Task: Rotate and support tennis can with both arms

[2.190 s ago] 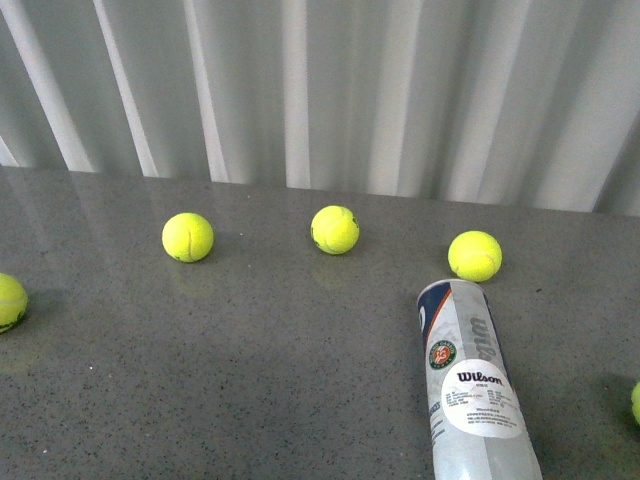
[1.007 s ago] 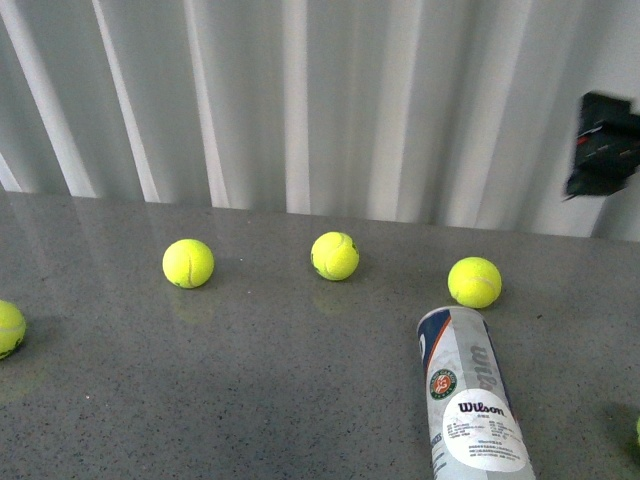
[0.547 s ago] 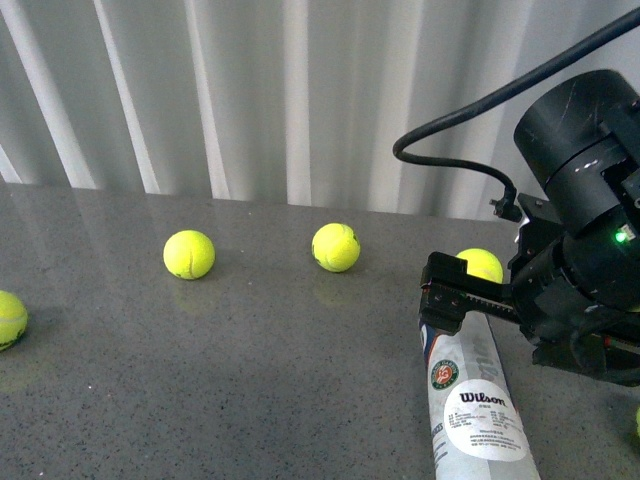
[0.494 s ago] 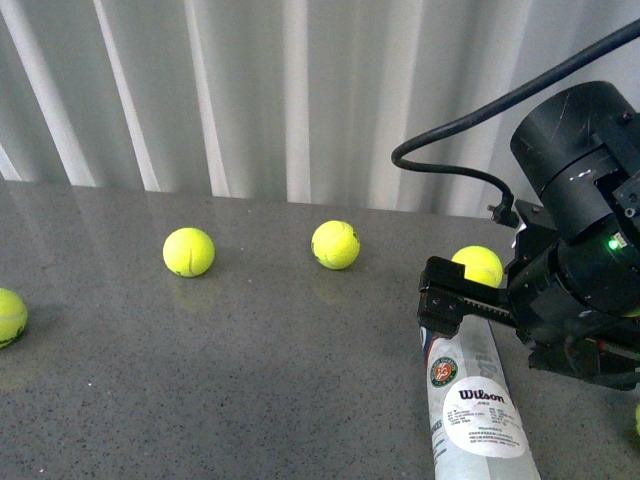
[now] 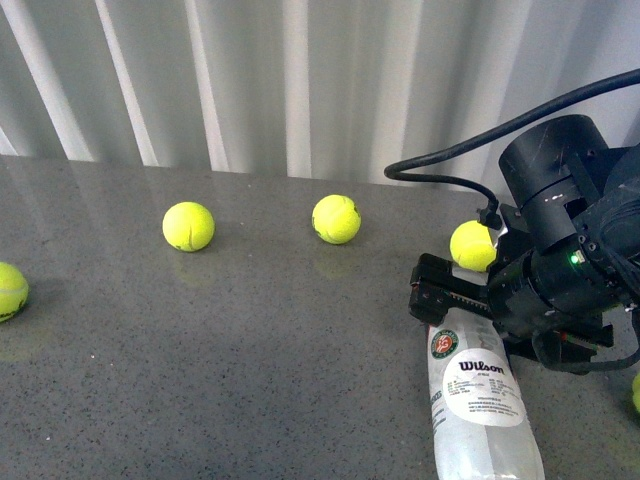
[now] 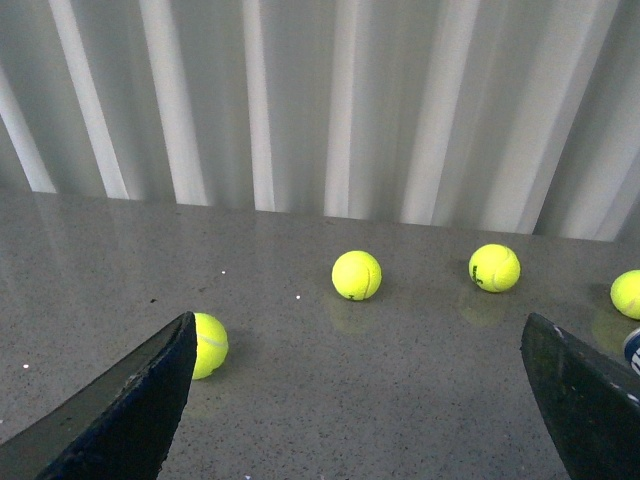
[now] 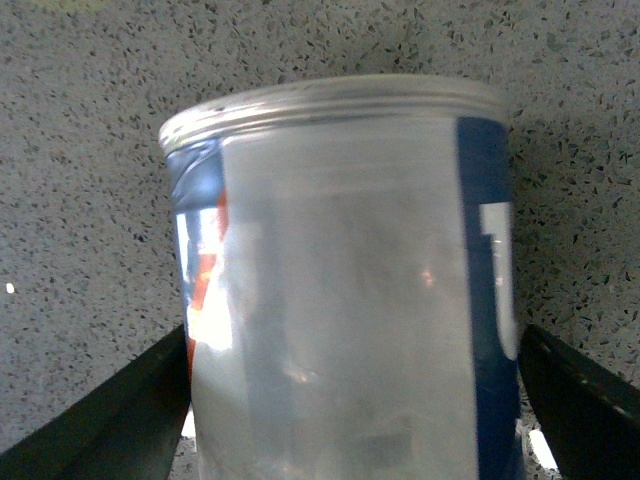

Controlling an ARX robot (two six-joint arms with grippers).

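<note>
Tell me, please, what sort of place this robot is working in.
Probably an indoor robot test bench, not a tennis court: a grey speckled tabletop, a white pleated backdrop right behind it, and loose tennis balls lying near a tennis can on its side.

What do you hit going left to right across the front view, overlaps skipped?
Yellow-green tennis ball at left edge, second yellow-green ball, third yellow-green ball, silver-grey Wilson tennis can, yellow-green ball sliver at right edge.
</note>
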